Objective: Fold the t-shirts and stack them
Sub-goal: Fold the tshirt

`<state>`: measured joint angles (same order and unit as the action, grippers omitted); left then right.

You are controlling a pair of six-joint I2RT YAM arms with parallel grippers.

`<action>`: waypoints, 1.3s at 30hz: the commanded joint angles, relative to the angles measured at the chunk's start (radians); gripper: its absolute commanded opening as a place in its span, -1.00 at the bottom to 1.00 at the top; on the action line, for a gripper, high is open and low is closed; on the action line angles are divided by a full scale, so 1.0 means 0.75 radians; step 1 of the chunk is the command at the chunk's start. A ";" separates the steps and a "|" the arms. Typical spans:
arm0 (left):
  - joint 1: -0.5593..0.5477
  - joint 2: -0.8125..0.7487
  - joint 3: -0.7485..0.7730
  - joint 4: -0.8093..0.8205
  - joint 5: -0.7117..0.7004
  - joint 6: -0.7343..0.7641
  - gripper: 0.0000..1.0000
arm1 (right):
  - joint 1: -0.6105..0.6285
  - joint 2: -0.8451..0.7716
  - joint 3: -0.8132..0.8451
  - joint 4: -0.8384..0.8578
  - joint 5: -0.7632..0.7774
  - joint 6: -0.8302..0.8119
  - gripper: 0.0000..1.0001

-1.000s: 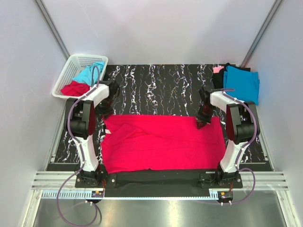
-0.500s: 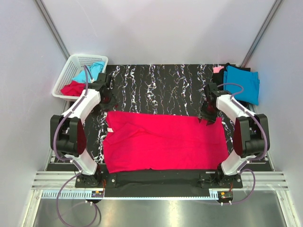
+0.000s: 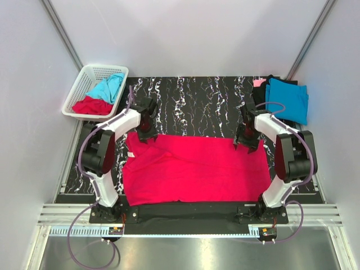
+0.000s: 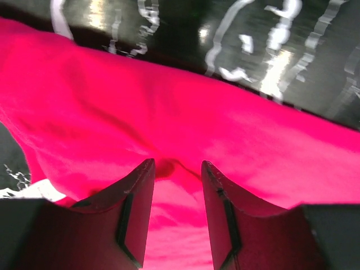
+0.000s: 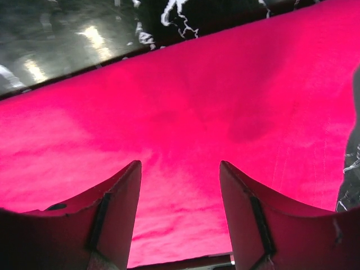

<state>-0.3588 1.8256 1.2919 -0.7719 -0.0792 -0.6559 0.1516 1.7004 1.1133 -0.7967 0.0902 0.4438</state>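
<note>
Red shirt (image 3: 194, 169) spread on table (image 3: 191, 101), centre toward 6 o'clock. Left claw (image 4: 177, 164) down on shirt's 10 o'clock corner: jaws half apart, tips straddling small ridge of cloth, nothing clamped. Right claw (image 5: 179, 164) over 2 o'clock corner, jaws wide, gripping nothing. Basket (image 3: 90, 76) off table's 10 o'clock corner, turquoise shirt (image 3: 108, 87) and crimson shirt (image 3: 90, 106) crumpled inside. At 2 o'clock, folded pile: blue shirt (image 3: 287, 98) on top, black shirt (image 3: 260, 95) and pink shirt (image 3: 259, 82) peeking out beside it.

We see a robotics lab cell: plain white panels (image 3: 185, 34) and aluminium struts (image 3: 62, 34) enclose a black marbled worktop (image 3: 191, 101), with left arm (image 3: 104, 152) and right arm (image 3: 288, 154) bolted to a metal rail (image 3: 185, 216).
</note>
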 commanded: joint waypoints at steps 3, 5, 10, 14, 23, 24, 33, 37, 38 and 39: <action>0.010 0.055 0.069 -0.040 -0.109 -0.046 -0.14 | 0.008 0.109 0.017 -0.011 0.056 -0.037 0.30; 0.010 0.104 0.079 -0.067 -0.119 -0.058 -0.15 | 0.008 0.146 0.029 -0.018 0.050 -0.033 0.31; 0.010 0.188 0.137 -0.124 -0.126 -0.072 -0.16 | 0.011 0.234 0.078 -0.034 0.053 -0.046 0.32; 0.010 0.264 0.241 -0.206 -0.199 -0.081 -0.16 | 0.011 0.297 0.194 -0.069 0.072 -0.062 0.31; 0.104 0.480 0.584 -0.349 -0.224 -0.050 -0.14 | 0.011 0.535 0.576 -0.159 0.146 -0.111 0.32; 0.116 0.499 0.643 -0.363 -0.226 -0.044 -0.14 | 0.011 0.565 0.618 -0.169 0.142 -0.113 0.32; 0.216 0.799 1.134 -0.425 -0.120 0.085 -0.09 | 0.008 0.892 1.066 -0.257 0.142 -0.162 0.29; 0.223 0.969 1.396 -0.454 -0.026 0.150 -0.07 | 0.006 0.956 1.209 -0.275 0.144 -0.183 0.28; 0.223 0.992 1.467 -0.454 -0.013 0.157 -0.07 | 0.006 0.966 1.229 -0.275 0.144 -0.181 0.27; 0.229 1.030 1.490 -0.423 0.011 0.165 -0.05 | 0.006 0.981 1.248 -0.277 0.140 -0.185 0.27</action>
<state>-0.1883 2.5275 2.3173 -1.1099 -0.1459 -0.5846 0.1555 2.3653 2.0071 -1.0355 0.1463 0.3206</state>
